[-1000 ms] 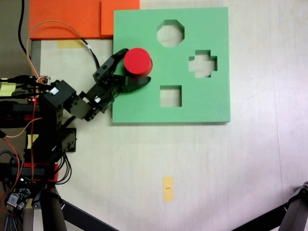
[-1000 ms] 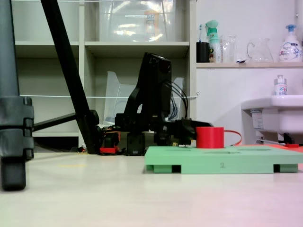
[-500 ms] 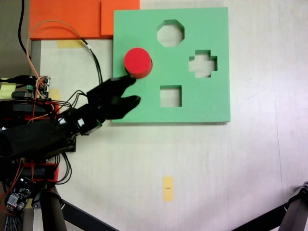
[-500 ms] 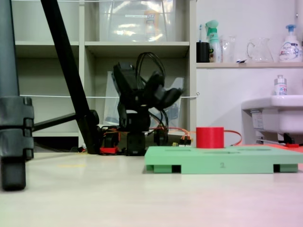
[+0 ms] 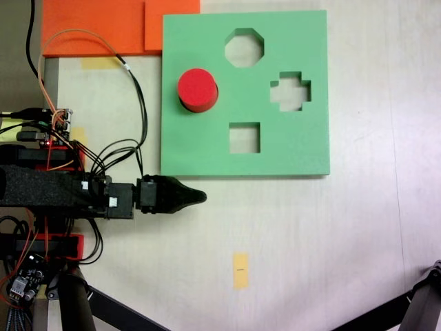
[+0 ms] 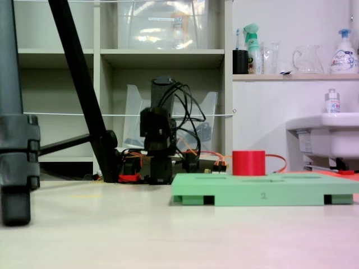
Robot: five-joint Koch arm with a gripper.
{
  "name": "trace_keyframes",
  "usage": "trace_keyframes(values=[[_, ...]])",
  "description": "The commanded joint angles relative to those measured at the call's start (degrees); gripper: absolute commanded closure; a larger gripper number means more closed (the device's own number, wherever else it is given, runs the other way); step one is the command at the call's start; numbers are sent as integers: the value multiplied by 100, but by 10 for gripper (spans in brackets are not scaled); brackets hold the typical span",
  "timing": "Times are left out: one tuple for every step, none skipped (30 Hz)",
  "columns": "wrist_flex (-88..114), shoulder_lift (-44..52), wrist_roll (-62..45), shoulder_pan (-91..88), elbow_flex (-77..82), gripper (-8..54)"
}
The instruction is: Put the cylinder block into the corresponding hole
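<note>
The cylinder block (image 5: 198,89) stands in the green board (image 5: 289,152), upper left, well apart from the gripper (image 5: 200,196) below; the jaws are shut.

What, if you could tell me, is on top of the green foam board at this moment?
The red cylinder block stands upright on the green foam board, near its left side in the top-down fixed view. Octagonal, cross-shaped and square cutouts stay open. Whether a round hole lies beneath the block cannot be seen.
</note>
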Motion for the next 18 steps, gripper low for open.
trace_keyframes(values=[[835, 378, -35, -44, 387, 109], [1143, 378, -35, -62, 387, 107], [1503, 378, -35, -79, 387, 105], [1837, 378, -44, -88, 387, 105], [2180, 369, -44, -141, 378, 105], [2364, 369, -44, -176, 378, 105], [2558, 369, -44, -299, 378, 105], [2742, 369, -44, -413, 378, 105], [2821, 360, -35, -536, 378, 111], [2830, 360, -35, -580, 378, 111], [2830, 360, -35, -563, 378, 111], [2830, 360, -26, -563, 378, 111], [2839, 360, -26, -563, 378, 110], [2839, 360, -26, -563, 378, 110], [2830, 360, -26, -563, 378, 110], [2839, 360, -26, -563, 378, 110], [2839, 360, -26, -563, 378, 110], [2839, 360, -26, -563, 378, 110]])
